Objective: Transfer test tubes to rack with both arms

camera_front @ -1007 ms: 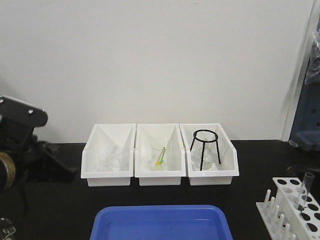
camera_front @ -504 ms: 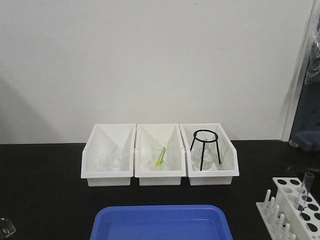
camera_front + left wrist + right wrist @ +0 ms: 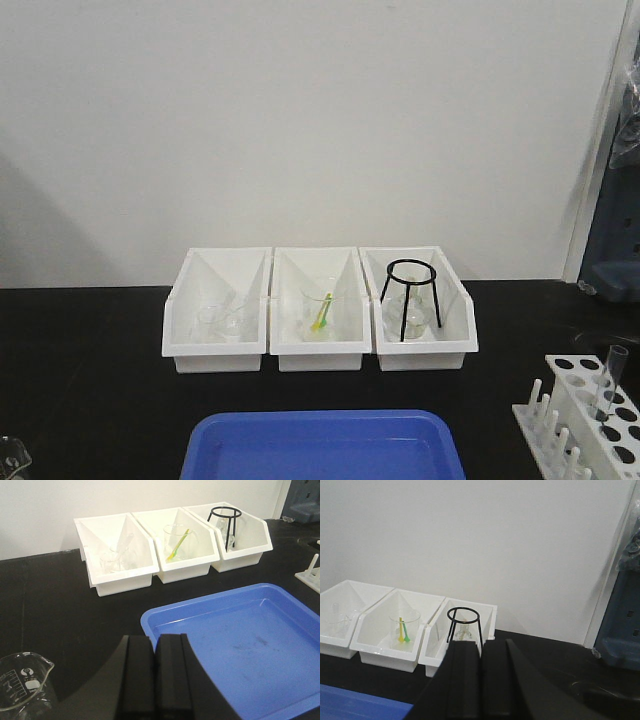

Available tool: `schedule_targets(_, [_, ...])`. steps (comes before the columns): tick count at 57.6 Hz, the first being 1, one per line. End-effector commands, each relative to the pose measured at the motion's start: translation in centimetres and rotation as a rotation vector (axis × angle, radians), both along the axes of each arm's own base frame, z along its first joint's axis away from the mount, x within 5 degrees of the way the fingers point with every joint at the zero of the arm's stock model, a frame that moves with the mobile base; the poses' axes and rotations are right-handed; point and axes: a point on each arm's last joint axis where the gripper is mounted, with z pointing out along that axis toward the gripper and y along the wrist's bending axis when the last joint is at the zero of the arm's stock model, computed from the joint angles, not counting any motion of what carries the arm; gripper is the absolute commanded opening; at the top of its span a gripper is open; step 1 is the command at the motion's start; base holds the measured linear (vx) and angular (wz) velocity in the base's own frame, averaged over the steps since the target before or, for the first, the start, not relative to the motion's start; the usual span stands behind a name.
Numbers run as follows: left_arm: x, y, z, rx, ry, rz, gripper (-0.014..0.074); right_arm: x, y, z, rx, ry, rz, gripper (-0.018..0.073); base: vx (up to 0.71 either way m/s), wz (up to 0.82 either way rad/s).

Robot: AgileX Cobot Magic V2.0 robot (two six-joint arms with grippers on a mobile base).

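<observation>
The white rack (image 3: 585, 415) stands at the table's front right corner in the front view. One clear test tube (image 3: 612, 372) stands upright in a hole of it. A sliver of the rack (image 3: 311, 571) shows at the right edge of the left wrist view. My left gripper (image 3: 155, 639) is shut with nothing between its fingers, at the near left corner of the blue tray (image 3: 250, 630). My right gripper (image 3: 481, 644) is also shut and empty, facing the right-hand bin. Neither arm shows in the front view.
Three white open-front bins (image 3: 320, 345) line the back, holding small glassware and a black tripod ring (image 3: 410, 295). The blue tray (image 3: 320, 445) lies front centre. A clear glass beaker (image 3: 22, 680) stands left of my left gripper. A dark blue object (image 3: 622, 615) stands at the far right.
The left arm, seen at the left edge of the front view a second ago, has drawn out of that view. The rack, its tube and the bins have not moved.
</observation>
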Motion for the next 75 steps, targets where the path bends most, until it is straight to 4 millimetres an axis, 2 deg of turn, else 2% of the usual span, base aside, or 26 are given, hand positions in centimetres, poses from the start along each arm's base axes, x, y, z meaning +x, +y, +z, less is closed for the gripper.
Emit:
schedule_targets(1, [0.1,-0.2,1.5,-0.04,-0.079,-0.014,-0.002,-0.2,-0.1,1.1,0.008,-0.037,-0.01,-0.0008,0.0,0.0])
schedule_targets(7, [0.1,-0.2,1.5,-0.032,-0.082,-0.016,-0.002,-0.2,-0.1,1.1,0.008,-0.037,-0.01,-0.0008,0.0,0.0])
schedule_targets(20, [0.1,0.0,1.4,0.174,-0.163,-0.064,-0.002,-0.2,-0.1,1.1,0.008,-0.037,-0.01,-0.0008,0.0,0.0])
schedule_targets(26, [-0.2,0.9,0.5,0.176,-0.171,-0.008,-0.002,-0.2,0.0,1.1,0.008,-0.036,-0.006,-0.0008,0.0,0.0])
schedule_targets(31, [-0.7,2.1,-1.2,0.135,-0.203,0.092,-0.002,-0.2,0.0,1.1,0.008,-0.036,-0.006,-0.0007,0.0,0.0])
schedule_targets(37, [-2.0,3.4,-4.4,0.1,-0.26,0.208,-0.002,-0.2,0.0,1.1,0.008,-0.037,-0.007,-0.0007,0.0,0.0])
schedule_targets(47, [-4.3,4.3,-10.1,0.093,-0.306,0.309,-0.002,-0.2,0.0,1.1,0.008,-0.037,-0.007,-0.0007,0.0,0.0])
schedule_targets(50, [-4.7,4.4,-11.1,0.095,-0.314,0.32,-0.002,-0.2,0.0,1.1,0.008,-0.037,-0.007,-0.0007,0.0,0.0])
schedule_targets(56, [-5.5,4.4,-11.4,0.128,-0.288,0.315,-0.002,-0.2,0.0,1.1,0.008,-0.037,-0.007,-0.0007,0.0,0.0])
schedule_targets(75, [-5.5,4.4,-11.5,0.119,-0.277,0.311,-0.002,-0.2,-0.1,1.1,0.005,-0.036,-0.009,-0.0007,0.0,0.0])
